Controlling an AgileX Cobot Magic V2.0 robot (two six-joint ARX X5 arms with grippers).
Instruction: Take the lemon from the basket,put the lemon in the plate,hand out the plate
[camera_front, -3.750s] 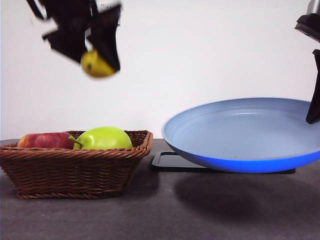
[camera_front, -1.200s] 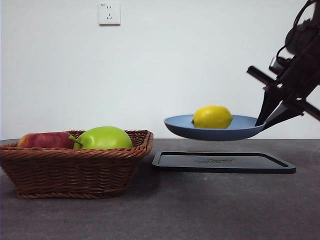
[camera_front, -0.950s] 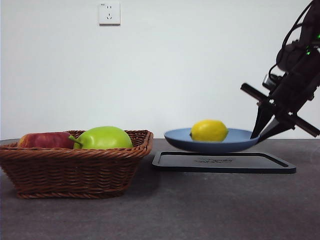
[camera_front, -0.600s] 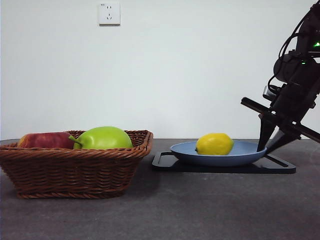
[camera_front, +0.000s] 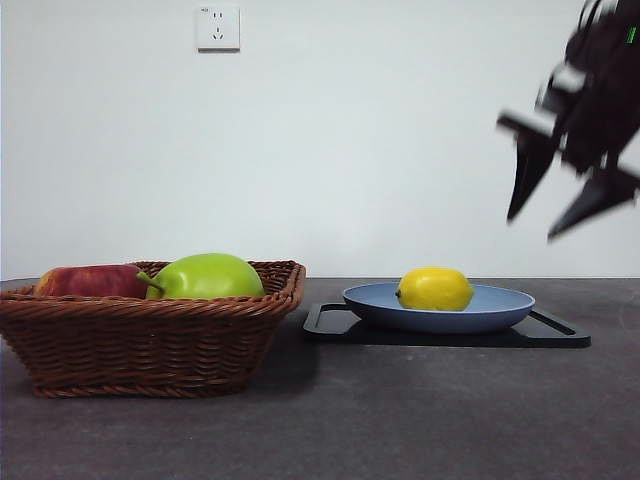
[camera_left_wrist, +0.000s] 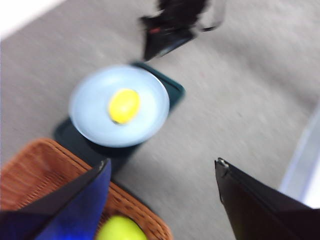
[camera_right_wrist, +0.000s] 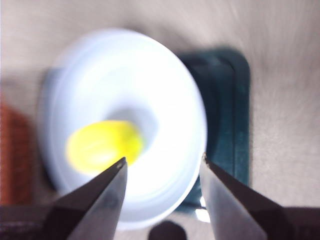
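My right gripper (camera_front: 565, 205) hangs in the air above the right edge of the plate (camera_front: 500, 305), jaws spread apart with nothing between them. I see the plate resting on the black tray (camera_front: 560, 335), and the lemon (camera_front: 434, 289) lies on it left of centre, long axis level and running across the front view, with a small dark nub at its left end toward the basket (camera_front: 150, 340). The basket holds a green fruit (camera_front: 205, 276) and a red apple (camera_front: 90, 281). My left gripper (camera_left_wrist: 160, 200) hovers high over the basket, jaws wide and empty.
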